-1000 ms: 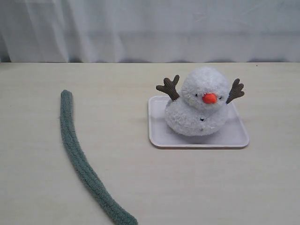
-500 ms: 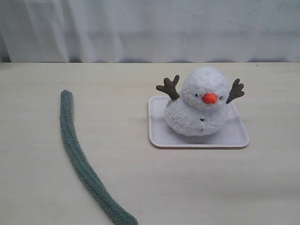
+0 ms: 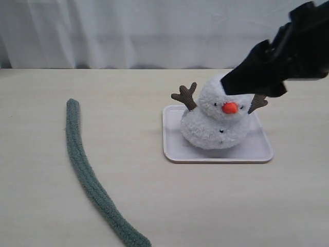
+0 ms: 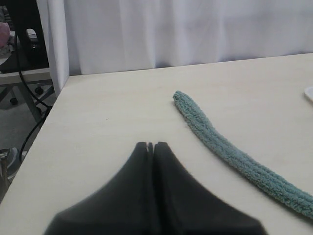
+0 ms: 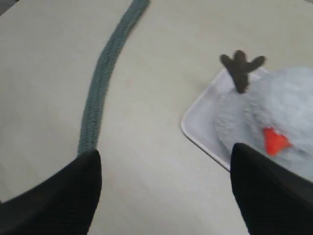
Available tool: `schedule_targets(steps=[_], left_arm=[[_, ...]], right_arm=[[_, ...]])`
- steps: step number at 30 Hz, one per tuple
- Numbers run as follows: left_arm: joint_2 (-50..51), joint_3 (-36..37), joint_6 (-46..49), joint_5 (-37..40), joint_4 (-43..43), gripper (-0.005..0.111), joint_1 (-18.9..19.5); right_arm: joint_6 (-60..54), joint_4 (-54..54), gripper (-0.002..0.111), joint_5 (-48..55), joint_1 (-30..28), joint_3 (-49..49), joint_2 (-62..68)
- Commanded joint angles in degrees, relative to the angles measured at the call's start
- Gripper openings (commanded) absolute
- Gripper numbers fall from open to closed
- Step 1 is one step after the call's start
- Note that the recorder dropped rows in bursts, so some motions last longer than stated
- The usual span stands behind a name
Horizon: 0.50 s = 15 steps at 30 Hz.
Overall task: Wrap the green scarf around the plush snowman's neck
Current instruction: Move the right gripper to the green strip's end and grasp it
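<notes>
The green scarf (image 3: 82, 164) lies stretched in a gentle curve on the left of the table, untouched. The plush snowman (image 3: 213, 128) sits upright on a flat white tray (image 3: 259, 150), carrot nose facing the front. My right arm (image 3: 277, 56) reaches in from the upper right and covers the top of the snowman's head. In the right wrist view, my right gripper (image 5: 164, 159) is open and empty, with the snowman (image 5: 288, 105) and the scarf (image 5: 105, 73) both ahead. My left gripper (image 4: 150, 145) is shut on nothing, near the scarf's end (image 4: 183, 100); the exterior view does not show it.
A white curtain (image 3: 154, 31) hangs behind the table. In the left wrist view the table's side edge (image 4: 46, 125) drops to a floor with black cables and a stand. The tray's corner (image 4: 310, 93) just shows there.
My right arm has come into the exterior view from the upper right and now hangs over the snowman's head. The scarf, snowman and tray have not moved.
</notes>
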Motion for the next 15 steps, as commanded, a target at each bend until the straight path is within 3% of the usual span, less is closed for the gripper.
schedule_targets(steps=[1, 7, 15], left_arm=[[-0.12, 0.17, -0.14, -0.45, -0.06, 0.0, -0.41], [-0.12, 0.17, -0.14, -0.45, -0.06, 0.0, -0.41], [-0.12, 0.17, -0.14, -0.45, -0.06, 0.0, -0.41]], right_arm=[[4.86, -4.08, 0.069, -4.2, 10.7, -0.35, 4.52], [8.29, -8.62, 0.069, -9.55, 22.96, -0.35, 13.9], [6.83, -8.71, 0.069, -17.1, 30.44, -0.35, 27.42]])
